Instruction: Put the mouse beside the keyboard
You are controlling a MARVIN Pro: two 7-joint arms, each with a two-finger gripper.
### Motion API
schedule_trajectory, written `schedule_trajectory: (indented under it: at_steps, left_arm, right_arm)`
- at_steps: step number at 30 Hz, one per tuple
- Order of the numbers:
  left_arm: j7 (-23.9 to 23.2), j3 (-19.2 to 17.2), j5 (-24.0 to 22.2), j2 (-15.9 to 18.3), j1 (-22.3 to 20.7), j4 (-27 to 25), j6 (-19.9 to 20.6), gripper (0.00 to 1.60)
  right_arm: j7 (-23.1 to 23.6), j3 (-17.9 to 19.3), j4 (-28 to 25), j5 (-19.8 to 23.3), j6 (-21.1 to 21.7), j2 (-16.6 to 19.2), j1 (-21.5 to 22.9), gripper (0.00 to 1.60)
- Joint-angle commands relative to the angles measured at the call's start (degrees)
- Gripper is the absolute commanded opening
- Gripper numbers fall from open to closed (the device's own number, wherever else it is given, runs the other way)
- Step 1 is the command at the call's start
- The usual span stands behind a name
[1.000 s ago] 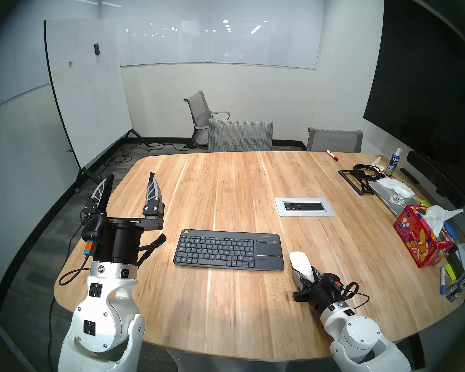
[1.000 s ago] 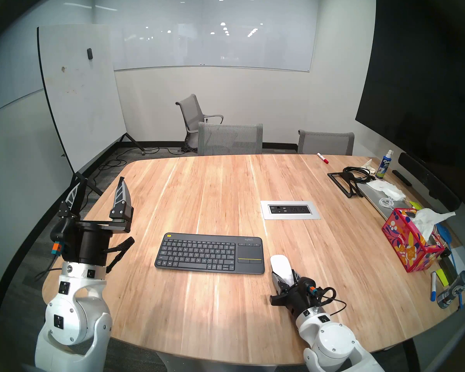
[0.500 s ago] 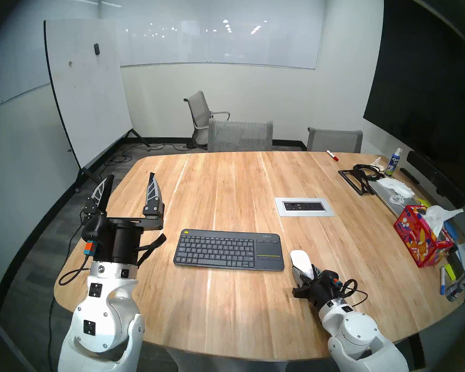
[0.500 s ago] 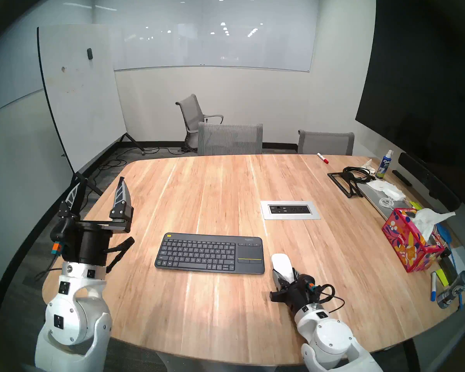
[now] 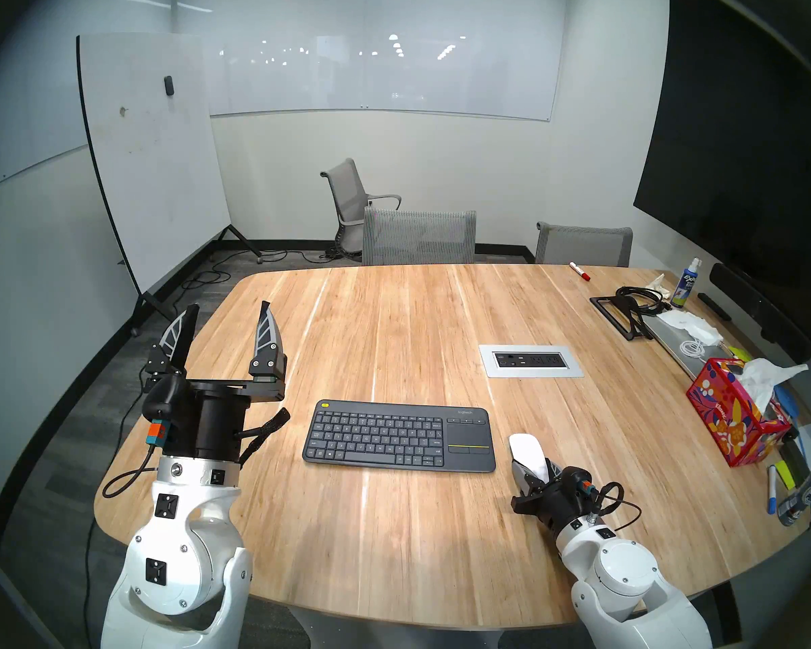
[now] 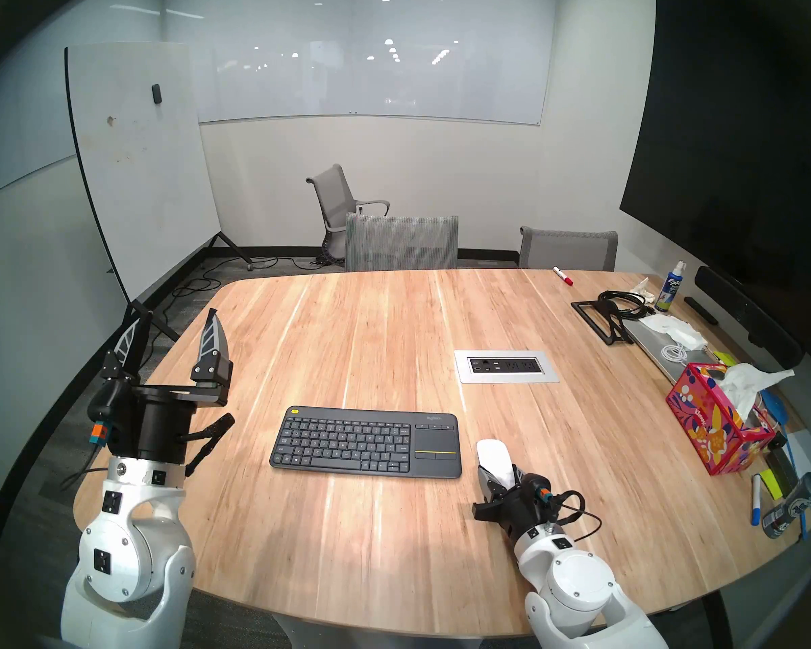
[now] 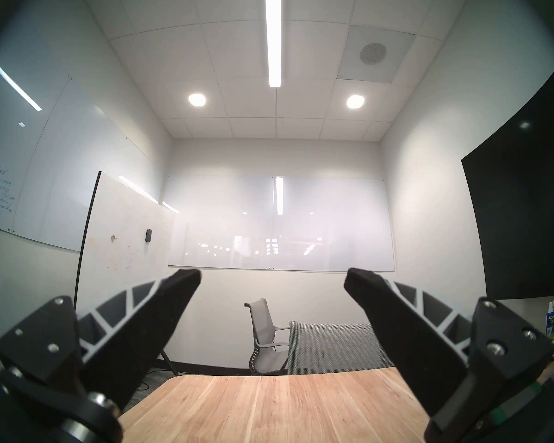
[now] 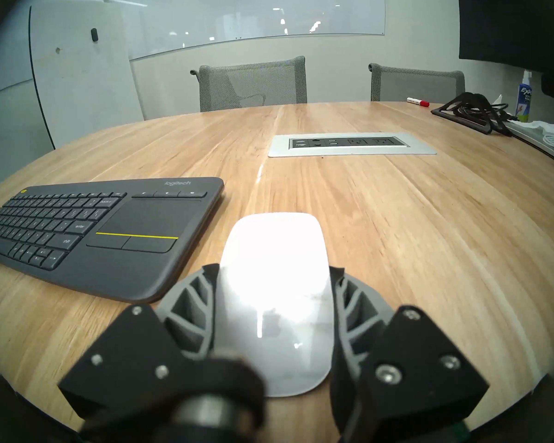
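Note:
The glossy white mouse (image 5: 526,452) (image 6: 494,457) (image 8: 274,292) lies low at the wooden table, just right of the dark grey keyboard (image 5: 399,435) (image 6: 366,441) (image 8: 109,231). My right gripper (image 5: 534,470) (image 6: 501,475) (image 8: 274,273) is shut on the mouse's rear half, a finger pressed on each side. I cannot tell whether the mouse rests on the table or hovers just above it. My left gripper (image 5: 228,318) (image 6: 176,325) (image 7: 272,277) is open and empty, held high over the table's left edge, pointing away from me.
A silver power outlet panel (image 5: 530,361) is set in the table beyond the mouse. A red tissue box (image 5: 733,414), markers, a laptop stand (image 5: 621,315) with cables and a spray bottle (image 5: 684,285) crowd the right side. Chairs stand at the far edge.
My right gripper, still shut on the mouse, has shifted slightly forward and to the right. The left arm has not moved.

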Motion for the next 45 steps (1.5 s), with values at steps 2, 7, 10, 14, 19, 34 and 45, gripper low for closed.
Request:
schedule_trajectory:
  at_steps: [2,7,10,14,19,34,45]
  left_arm:
    - [-0.07,-0.01,0.01,0.07,-0.03,-1.05,-0.07,1.60]
    - [-0.07,-0.01,0.01,0.07,-0.03,-1.05,-0.07,1.60]
    - [-0.07,-0.01,0.01,0.07,-0.03,-1.05,-0.07,1.60]
    - [-0.07,-0.01,0.02,0.07,-0.04,-1.04,-0.08,1.60]
    - [-0.07,0.00,0.02,0.06,-0.05,-1.01,-0.10,1.60]
    - [-0.07,0.00,0.02,0.06,-0.07,-0.99,-0.12,1.60]
    - [-0.07,0.00,0.02,0.06,-0.06,-1.00,-0.11,1.60]
  right_arm:
    - [0.04,0.23,-0.79,-0.30,0.56,0.49,0.55,1.60]
    - [-0.03,0.29,-0.60,-0.39,0.63,0.49,0.55,1.60]
    - [-0.05,0.32,-0.57,-0.53,0.35,0.52,0.52,1.60]
    - [-0.07,0.45,-1.33,-0.98,-0.50,0.69,0.06,1.60]
    - [-0.03,0.81,-4.14,-1.11,-1.32,0.64,-1.25,1.60]
    - [-2.19,0.81,-11.69,-4.43,-8.68,-1.03,-5.74,1.60]
    - [-5.37,-1.50,-13.57,-11.30,-16.44,-2.30,-8.40,1.60]
